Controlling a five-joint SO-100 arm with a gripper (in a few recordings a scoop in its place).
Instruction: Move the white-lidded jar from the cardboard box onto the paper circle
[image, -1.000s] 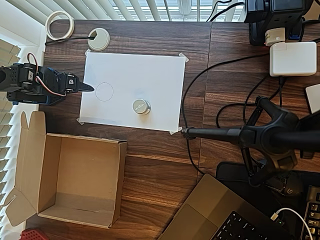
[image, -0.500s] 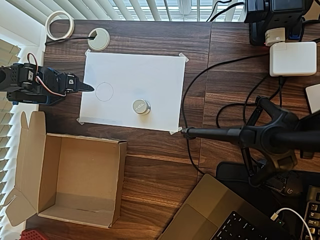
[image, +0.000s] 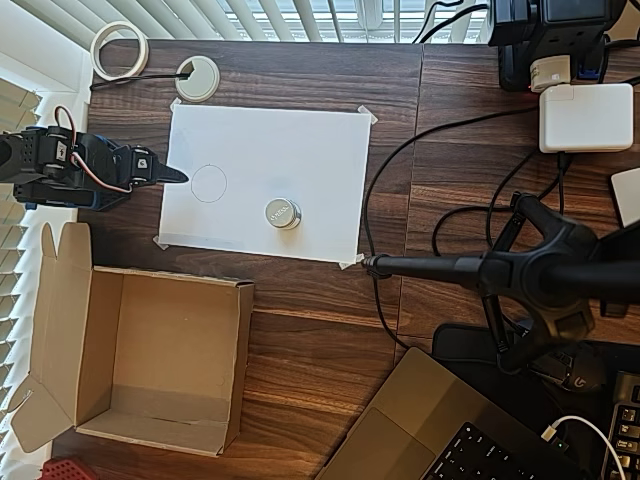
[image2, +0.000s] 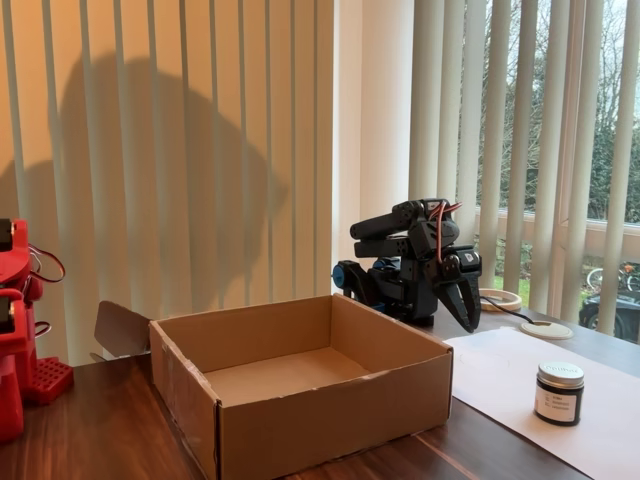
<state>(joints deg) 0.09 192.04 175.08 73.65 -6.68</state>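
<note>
Dark wood tabletop (image: 300, 330), overhead view — white-lidded jar (image: 282, 213) upright on taped white paper sheet (image: 290, 150), right of paper circle (image: 209, 183); cardboard box (image: 150, 360) empty. Tool (image: 176, 174) tips together, holding nothing. Fixed view — jar (image2: 560, 392): likely rigid, light, smooth; grip dark sides below lid.

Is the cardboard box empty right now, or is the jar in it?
Empty. The cardboard box shows only its bare floor in both views; the white-lidded jar stands upright on the white paper sheet, outside the box.
</note>
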